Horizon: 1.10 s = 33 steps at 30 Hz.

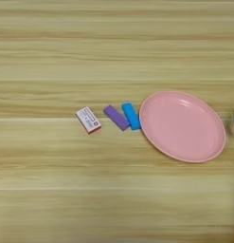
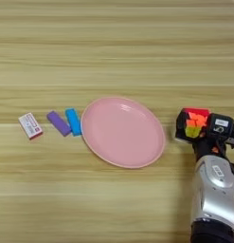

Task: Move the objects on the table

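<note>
A: Where's the small multicoloured plastic puzzle cube (image 2: 193, 125)?

B: At the right of the frame, mid-height, just right of the round pink plastic plate (image 2: 122, 132) and clear of its rim. The right gripper (image 2: 196, 129), black-fingered on a silver forearm rising from the lower right corner, is up against it.

A: Jaws clenched on it?

B: No, they're open at the cube, not grasping it.

A: So the step in hand?

B: Probably about to grasp the cube, though the task names no goal. To do it well: keep the grip square across two opposite faces, lift straight up before travelling left, clear the raised rim, then lower over the bare centre and release only once it's down.

A: Anything else nearby?

B: Left of the plate lie the short blue bar (image 2: 73, 121), almost at the rim, then the purple bar (image 2: 58, 123) beside it, then the small white-and-red cardboard box (image 2: 30, 125) further left. All are far from the cube's path.
</note>
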Motion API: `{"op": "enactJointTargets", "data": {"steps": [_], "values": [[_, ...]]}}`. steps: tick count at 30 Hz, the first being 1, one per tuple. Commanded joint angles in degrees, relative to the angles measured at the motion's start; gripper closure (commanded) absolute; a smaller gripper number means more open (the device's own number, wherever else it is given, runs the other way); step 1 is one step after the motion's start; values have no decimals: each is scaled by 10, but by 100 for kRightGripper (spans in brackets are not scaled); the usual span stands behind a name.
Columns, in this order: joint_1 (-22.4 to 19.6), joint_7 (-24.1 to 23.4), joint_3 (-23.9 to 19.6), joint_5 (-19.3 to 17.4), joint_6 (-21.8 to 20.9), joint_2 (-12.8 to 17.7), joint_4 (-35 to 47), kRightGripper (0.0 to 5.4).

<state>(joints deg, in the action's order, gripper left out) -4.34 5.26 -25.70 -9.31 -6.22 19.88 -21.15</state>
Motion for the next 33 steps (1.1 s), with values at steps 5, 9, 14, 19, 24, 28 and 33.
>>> {"op": "enactJointTargets", "data": {"steps": [5, 9, 14, 19, 24, 28, 33], "values": [[-10, 1, -4, -7, -11, 18, 62, 3], [-8, -5, -8, -8, -15, 18, 73, 3], [-2, -7, -11, -8, -15, 17, 91, 3], [16, 7, 13, -5, -13, 1, 155, 3], [49, 23, 48, -1, 4, -16, 247, 3], [73, 41, 85, -13, 31, -32, 335, 3], [76, 60, 141, -23, 65, -64, 360, 3]]}}
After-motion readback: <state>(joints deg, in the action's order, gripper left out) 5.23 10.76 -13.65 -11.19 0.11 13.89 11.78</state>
